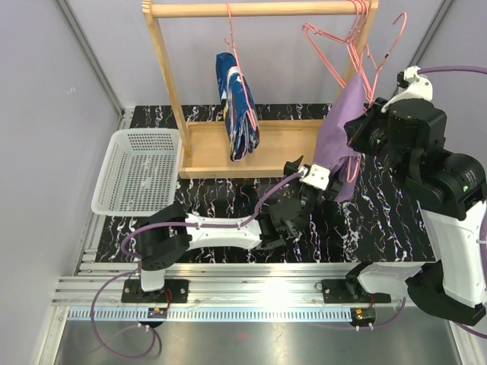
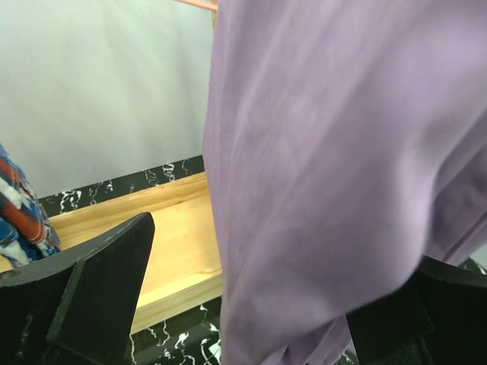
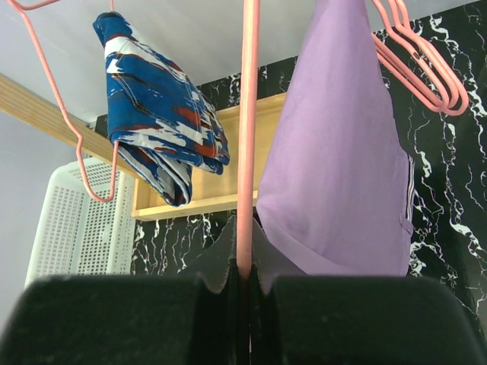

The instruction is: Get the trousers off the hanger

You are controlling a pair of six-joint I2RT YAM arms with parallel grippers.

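The lilac trousers [image 1: 342, 125] hang from a pink hanger [image 1: 358, 68] at the right end of the wooden rack. My right gripper [image 1: 364, 129] is up beside them; in the right wrist view it [image 3: 245, 270] is shut on the hanger's pink wire [image 3: 246, 137], with the lilac cloth [image 3: 335, 167] just to its right. My left gripper [image 1: 313, 179] is at the trousers' lower part. In the left wrist view it [image 2: 259, 319] is open with the lilac cloth [image 2: 335, 152] hanging between the jaws. The blue splashed trousers [image 1: 237, 106] hang on another hanger further left.
The wooden rack [image 1: 251, 144] stands at the back on the black marbled table. A white perforated basket [image 1: 141, 171] sits at the left. Empty pink hangers [image 1: 327, 46] hang by the rack's right post. Grey walls close both sides.
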